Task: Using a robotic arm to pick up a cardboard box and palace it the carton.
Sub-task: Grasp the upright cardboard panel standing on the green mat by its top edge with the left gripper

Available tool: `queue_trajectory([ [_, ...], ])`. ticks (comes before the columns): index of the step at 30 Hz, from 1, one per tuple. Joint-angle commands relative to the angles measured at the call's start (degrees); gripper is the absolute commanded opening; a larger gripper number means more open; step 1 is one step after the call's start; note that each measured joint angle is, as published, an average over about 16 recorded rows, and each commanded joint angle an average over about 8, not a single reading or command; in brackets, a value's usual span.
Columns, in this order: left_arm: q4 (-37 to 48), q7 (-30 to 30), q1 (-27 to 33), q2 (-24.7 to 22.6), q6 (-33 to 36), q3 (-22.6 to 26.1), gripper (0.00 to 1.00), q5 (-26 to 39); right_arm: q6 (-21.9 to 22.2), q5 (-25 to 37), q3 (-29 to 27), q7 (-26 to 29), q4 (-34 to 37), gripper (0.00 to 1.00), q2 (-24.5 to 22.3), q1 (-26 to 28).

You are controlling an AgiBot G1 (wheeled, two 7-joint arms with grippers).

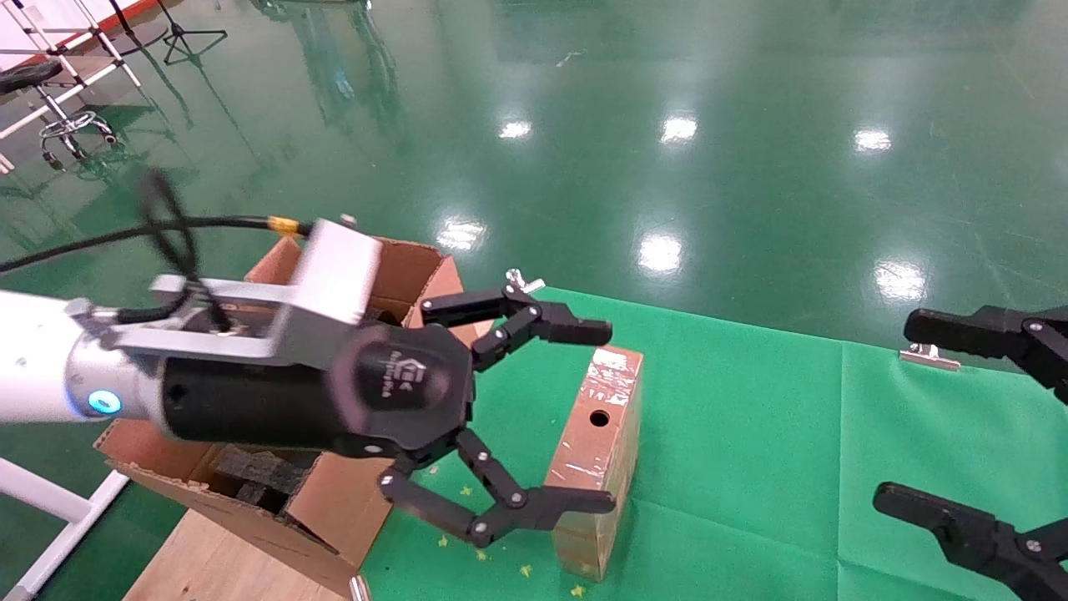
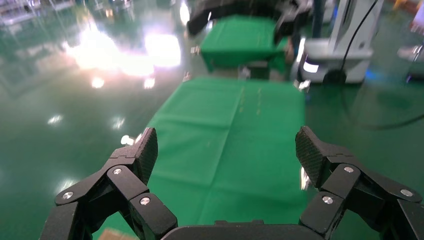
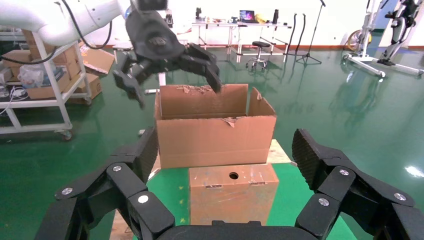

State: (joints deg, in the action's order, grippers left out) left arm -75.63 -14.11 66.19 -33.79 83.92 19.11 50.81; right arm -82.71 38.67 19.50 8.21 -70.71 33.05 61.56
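The cardboard box, a slim brown block under glossy tape, stands on edge on the green cloth with its round hole facing up. In the right wrist view the cardboard box sits just in front of the carton. The carton stands to its left with torn flaps up and black foam inside. The robotic arm's left gripper hangs open in the air over the gap between carton and box, holding nothing. From the right wrist view, the left gripper is well above the carton's rim. My right gripper stays open at the right.
A green cloth covers the table. The carton rests on a wooden board at the table's left end. Metal clips hold the cloth's far edge. Glossy green floor lies beyond, with a stool far left.
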Motion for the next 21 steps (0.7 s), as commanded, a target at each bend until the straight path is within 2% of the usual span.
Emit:
queue_trajectory([
  [1, -0.6, -1.3, 1.6, 0.2, -0.6, 1.0, 1.0, 2.9, 0.0, 0.0, 0.0, 0.0, 0.0, 0.0, 0.0, 0.0],
  [13, -0.5, -3.7, 4.9, 0.7, -1.4, 3.0, 1.0, 7.8, 0.0, 0.0, 0.0, 0.0, 0.0, 0.0, 0.0, 0.0],
  [17, -1.1, -8.9, 6.5, 1.9, -3.7, 4.3, 1.0, 12.6, 0.0, 0.0, 0.0, 0.0, 0.0, 0.0, 0.0, 0.0],
  [21, -1.7, -18.2, 10.3, 1.1, -5.4, 7.0, 1.0, 19.2, 0.0, 0.0, 0.0, 0.0, 0.0, 0.0, 0.0, 0.0],
])
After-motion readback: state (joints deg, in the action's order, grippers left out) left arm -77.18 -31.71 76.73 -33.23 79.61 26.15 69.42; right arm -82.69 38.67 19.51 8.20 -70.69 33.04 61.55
